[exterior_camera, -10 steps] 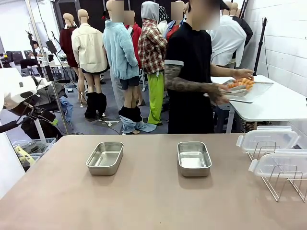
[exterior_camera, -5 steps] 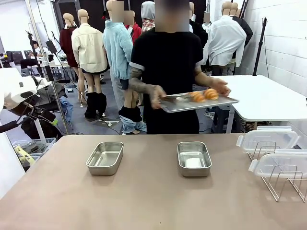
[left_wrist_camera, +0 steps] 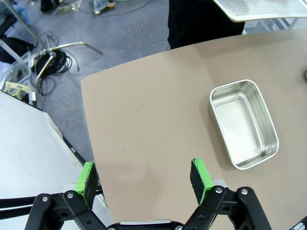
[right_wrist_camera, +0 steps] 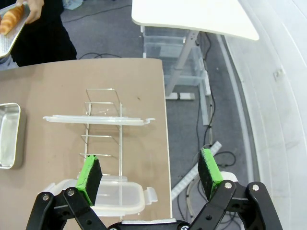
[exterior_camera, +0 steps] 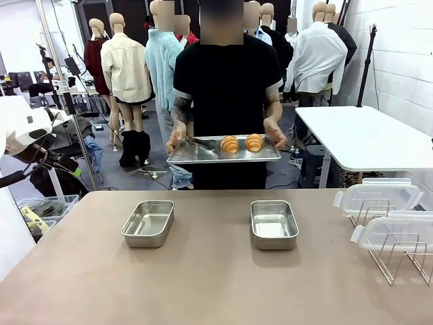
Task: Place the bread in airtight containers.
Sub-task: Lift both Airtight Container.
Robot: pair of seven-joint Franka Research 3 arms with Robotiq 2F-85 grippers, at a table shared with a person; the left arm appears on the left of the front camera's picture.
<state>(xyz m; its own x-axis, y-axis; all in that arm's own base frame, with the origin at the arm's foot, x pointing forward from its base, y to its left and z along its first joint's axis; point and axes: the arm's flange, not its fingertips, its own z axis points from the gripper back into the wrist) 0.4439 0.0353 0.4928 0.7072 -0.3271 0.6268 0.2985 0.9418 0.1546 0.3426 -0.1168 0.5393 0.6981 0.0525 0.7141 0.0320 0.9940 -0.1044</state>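
Observation:
Two golden croissants, the bread (exterior_camera: 241, 143), lie on a flat metal tray (exterior_camera: 196, 154) that a person holds with both hands behind the table's far edge. One croissant (right_wrist_camera: 11, 18) peeks in at the top left of the right wrist view. Two open steel containers rest on the tan table: one at left (exterior_camera: 148, 223) (left_wrist_camera: 243, 123), one at centre (exterior_camera: 273, 223) (right_wrist_camera: 8, 135). My left gripper (left_wrist_camera: 144, 177) hangs open high over the table's left edge. My right gripper (right_wrist_camera: 149, 175) hangs open above the lid rack at the table's right edge.
A wire rack (exterior_camera: 399, 254) (right_wrist_camera: 103, 129) at the right of the table holds two clear white-rimmed lids (exterior_camera: 376, 197) (right_wrist_camera: 98, 120). A white side table (exterior_camera: 365, 139) stands behind on the right. Boxes and cables lie on the floor at left.
The person has turned from the white side table with the tray of croissants and now faces my table, holding the tray level. Both arms stayed still.

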